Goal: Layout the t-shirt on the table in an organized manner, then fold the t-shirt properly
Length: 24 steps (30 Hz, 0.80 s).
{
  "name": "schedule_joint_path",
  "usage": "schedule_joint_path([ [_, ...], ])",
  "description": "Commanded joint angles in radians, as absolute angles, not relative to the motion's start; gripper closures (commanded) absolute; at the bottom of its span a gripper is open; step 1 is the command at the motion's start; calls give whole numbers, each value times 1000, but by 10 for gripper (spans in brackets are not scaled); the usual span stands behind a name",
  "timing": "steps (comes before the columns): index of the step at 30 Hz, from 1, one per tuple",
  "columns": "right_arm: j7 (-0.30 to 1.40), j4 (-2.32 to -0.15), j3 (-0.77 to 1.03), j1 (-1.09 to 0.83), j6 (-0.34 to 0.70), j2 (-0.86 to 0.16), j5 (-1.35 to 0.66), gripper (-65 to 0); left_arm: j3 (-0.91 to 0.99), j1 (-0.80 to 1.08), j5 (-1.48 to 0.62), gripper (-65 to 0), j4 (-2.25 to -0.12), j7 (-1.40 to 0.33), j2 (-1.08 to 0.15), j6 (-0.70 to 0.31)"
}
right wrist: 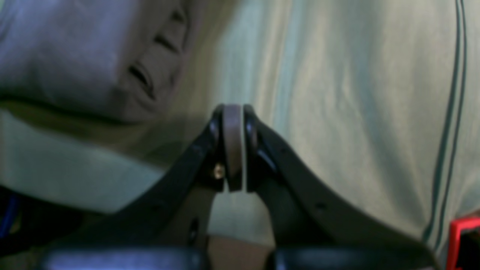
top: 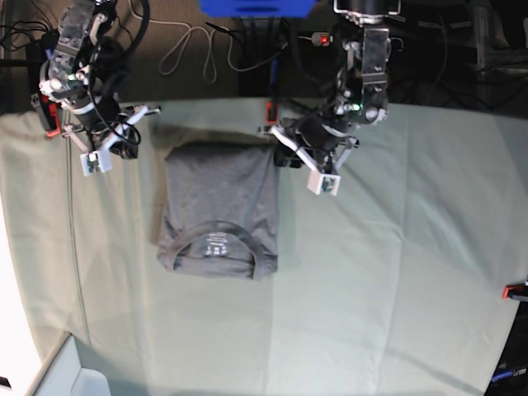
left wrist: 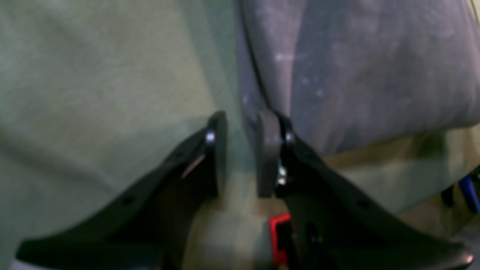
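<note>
The dark grey t-shirt (top: 219, 198) lies folded into a narrow rectangle on the pale green table (top: 396, 272), collar toward the near edge. My left gripper (top: 280, 150) sits at the shirt's far right corner. In the left wrist view its fingers (left wrist: 221, 150) stand a little apart with only table (left wrist: 93, 93) showing between them, and the left gripper (left wrist: 243, 123) points at the t-shirt (left wrist: 375, 75) edge. My right gripper (top: 124, 147) hovers left of the shirt's far left corner. The right gripper (right wrist: 234, 112) is shut on nothing, with the t-shirt (right wrist: 75, 56) off to its upper left over the table (right wrist: 337, 93).
Red clamps (top: 270, 110) (top: 51, 132) (top: 516, 290) grip the table's edges. Cables (top: 194, 45) and a blue box (top: 256, 7) lie beyond the far edge. A white bin (top: 74, 375) stands at the near left corner. A seam line (right wrist: 448, 112) runs down the cloth.
</note>
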State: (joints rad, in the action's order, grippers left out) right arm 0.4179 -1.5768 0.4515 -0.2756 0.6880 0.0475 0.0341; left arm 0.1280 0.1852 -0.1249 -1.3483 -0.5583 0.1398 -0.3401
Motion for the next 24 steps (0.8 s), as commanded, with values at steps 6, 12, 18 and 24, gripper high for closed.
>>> schedule_joint_path([
  [6, 386, -1744, 455, -380, 698, 96, 15, 0, 206, 286, -122, 0, -1504, -565, 134, -335],
  [12, 394, -1822, 456, -469, 698, 157, 15, 0, 292, 380, -122, 0, -1606, -567, 128, -335],
  [18, 394, -1813, 456, -556, 698, 157, 15, 0, 375, 503, -113, 0, -1656, -565, 128, -340],
  [24, 384, -1768, 452, -638, 698, 157, 18, 0, 446, 581, -110, 0, -1586, -559, 124, -343],
])
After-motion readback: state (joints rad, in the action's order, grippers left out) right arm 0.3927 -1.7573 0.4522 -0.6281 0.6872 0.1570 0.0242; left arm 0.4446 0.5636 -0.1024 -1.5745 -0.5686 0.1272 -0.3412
